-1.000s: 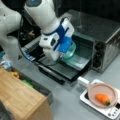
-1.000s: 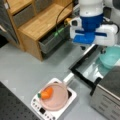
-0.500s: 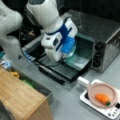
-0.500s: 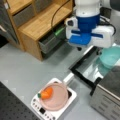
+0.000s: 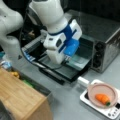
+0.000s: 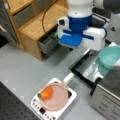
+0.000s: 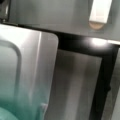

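One white-and-blue robot arm hangs over the open toaster oven, its claw point(image 5: 67, 59) low above the lowered glass door point(image 5: 75, 65) in a front view; the claw is spread wide open. Nearest to it is the teal plastic bowl point(image 6: 110, 57), which sits on the silver metal tray point(image 7: 27, 72) at the mouth of the grey toaster oven point(image 5: 105, 37). In a front view the bowl lies just to the right of the arm's blue wrist block, apart from it; in the wrist view only a teal edge shows at the bottom left corner, on the tray. Well apart, on the grey tabletop point(image 6: 27, 72), a pink round pan point(image 6: 55, 97) rests on a white scale-like base and carries an orange carrot point(image 6: 46, 93). A wooden shelf unit point(image 6: 37, 25) stands beside.
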